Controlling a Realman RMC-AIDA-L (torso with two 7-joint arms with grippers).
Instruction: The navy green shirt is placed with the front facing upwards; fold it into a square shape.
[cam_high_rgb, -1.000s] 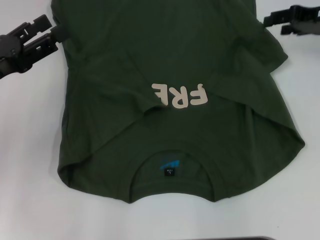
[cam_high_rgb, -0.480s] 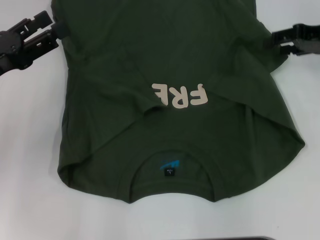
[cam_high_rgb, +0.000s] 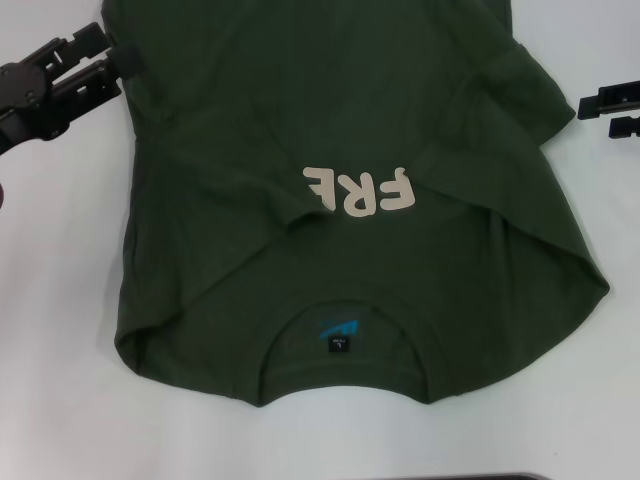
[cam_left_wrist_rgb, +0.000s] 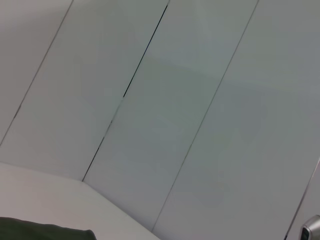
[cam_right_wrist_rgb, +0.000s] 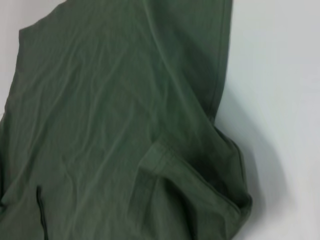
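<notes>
white table (cam_high_rgb: 60, 400) | navy green shirt (cam_high_rgb: 250, 150) lying flat, lettering up

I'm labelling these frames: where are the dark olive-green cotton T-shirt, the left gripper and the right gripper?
dark olive-green cotton T-shirt (cam_high_rgb: 250, 110): head view, plain chest cloth.
left gripper (cam_high_rgb: 92, 55): head view, between fingertips.
right gripper (cam_high_rgb: 598, 114): head view, between fingertips.

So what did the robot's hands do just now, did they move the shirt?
The right hand pulled away sideways from the dark olive-green cotton T-shirt, toward the picture's right edge. The left hand barely shifted, staying at the shirt's left edge. The shirt itself lies as before.
</notes>
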